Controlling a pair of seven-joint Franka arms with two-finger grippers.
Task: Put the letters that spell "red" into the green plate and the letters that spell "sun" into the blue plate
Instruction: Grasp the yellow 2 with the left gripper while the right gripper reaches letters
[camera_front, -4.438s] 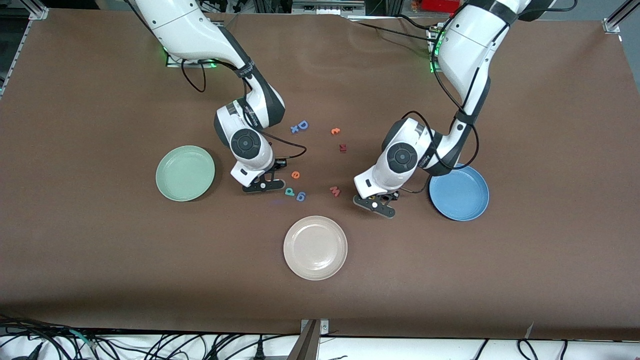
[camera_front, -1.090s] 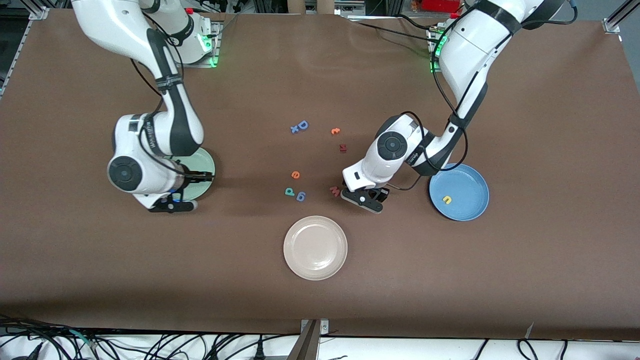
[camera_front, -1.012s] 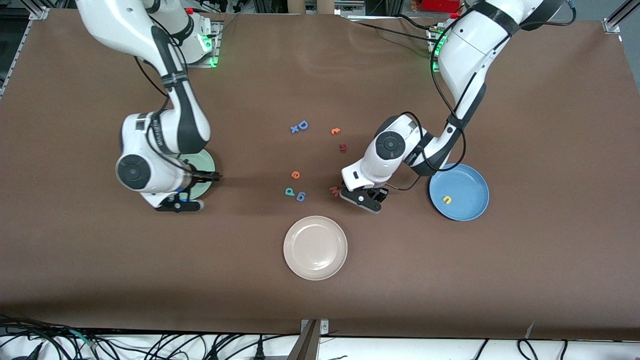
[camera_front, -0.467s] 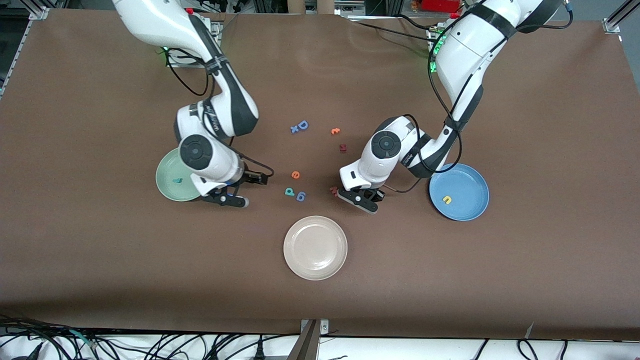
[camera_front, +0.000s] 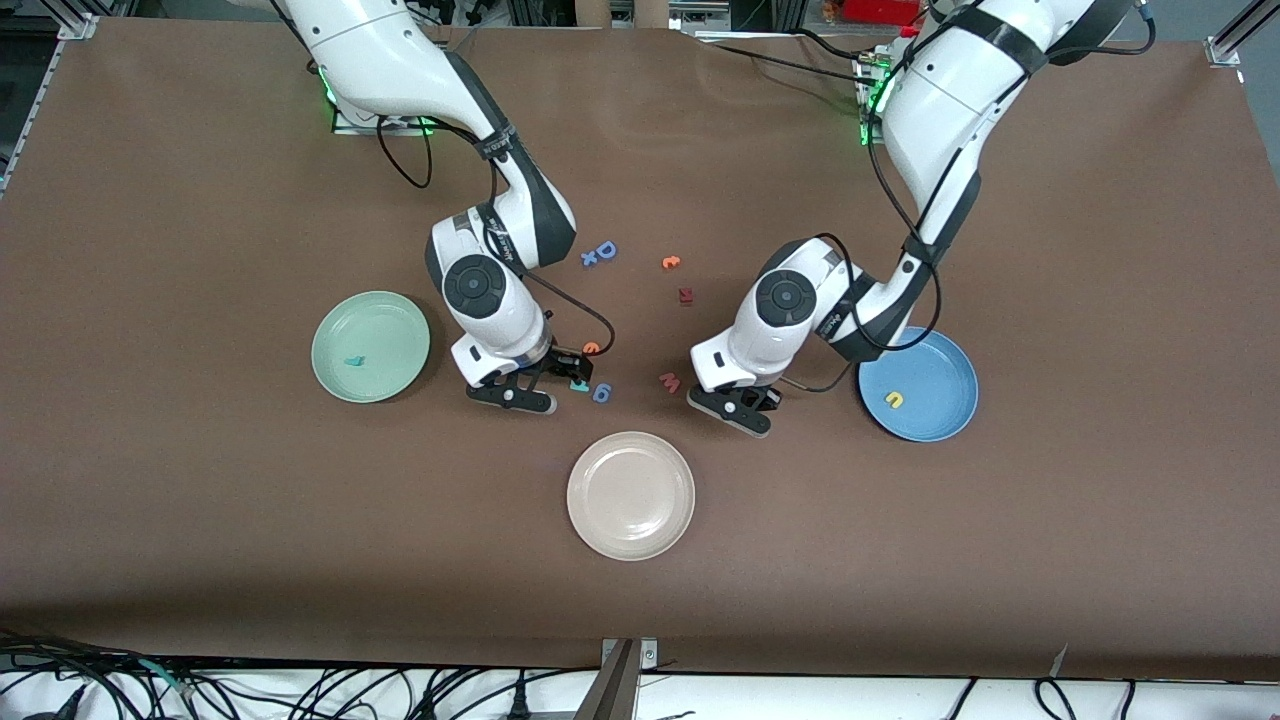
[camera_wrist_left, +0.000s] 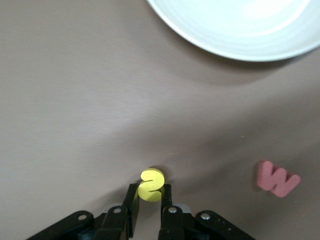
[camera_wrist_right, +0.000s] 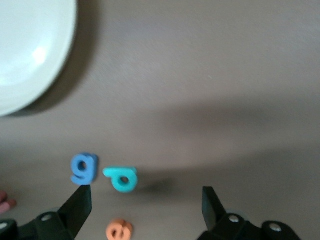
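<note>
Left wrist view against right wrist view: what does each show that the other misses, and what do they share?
Only the left wrist view: the left hand shut on the yellow s.

Only the right wrist view: the right hand open over the teal d, with the blue g and orange e close by.

Both: the cream plate at the picture's edge, the pink w, and the brown table.

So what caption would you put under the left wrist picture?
Left pincer shut on the yellow s, pink w lying beside it, cream plate close by.
</note>
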